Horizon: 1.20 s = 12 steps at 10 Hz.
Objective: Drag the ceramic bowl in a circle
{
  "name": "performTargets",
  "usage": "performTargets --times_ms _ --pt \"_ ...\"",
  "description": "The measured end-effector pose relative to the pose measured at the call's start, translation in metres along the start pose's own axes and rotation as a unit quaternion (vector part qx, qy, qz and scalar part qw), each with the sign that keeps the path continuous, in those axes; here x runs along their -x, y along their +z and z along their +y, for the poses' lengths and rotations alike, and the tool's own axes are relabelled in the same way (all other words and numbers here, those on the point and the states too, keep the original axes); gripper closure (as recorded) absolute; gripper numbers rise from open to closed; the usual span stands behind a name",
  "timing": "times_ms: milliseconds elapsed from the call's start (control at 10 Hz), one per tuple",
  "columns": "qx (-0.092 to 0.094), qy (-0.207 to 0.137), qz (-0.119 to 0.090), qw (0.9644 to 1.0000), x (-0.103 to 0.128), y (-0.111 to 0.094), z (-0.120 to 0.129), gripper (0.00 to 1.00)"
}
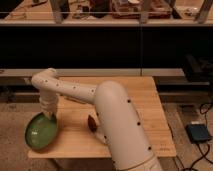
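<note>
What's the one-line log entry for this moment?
hand: at ceramic bowl rim | ceramic bowl: overhanging table left edge

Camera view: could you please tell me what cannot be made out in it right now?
- Small reddish object on the table: partly behind the arm, too small to identify.
- Shelf items at the top: cut off by the edge.
</note>
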Motion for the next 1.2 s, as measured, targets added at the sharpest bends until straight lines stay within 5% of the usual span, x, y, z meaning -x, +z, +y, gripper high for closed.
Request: performTargets --times_ms 200,600,1000,1200 --pt "0.003 0.041 0.013 0.9991 0.006 -0.007 0.033 1.00" --pt "0.003 0.132 0.044 0.9902 0.069 -0.015 0.104 1.00" --pt "0.015 0.179 0.063 0.9817 0.116 -0.010 0.126 1.00" --pt "0.026 0.178 0.068 0.9813 0.128 -0.008 0.117 1.00"
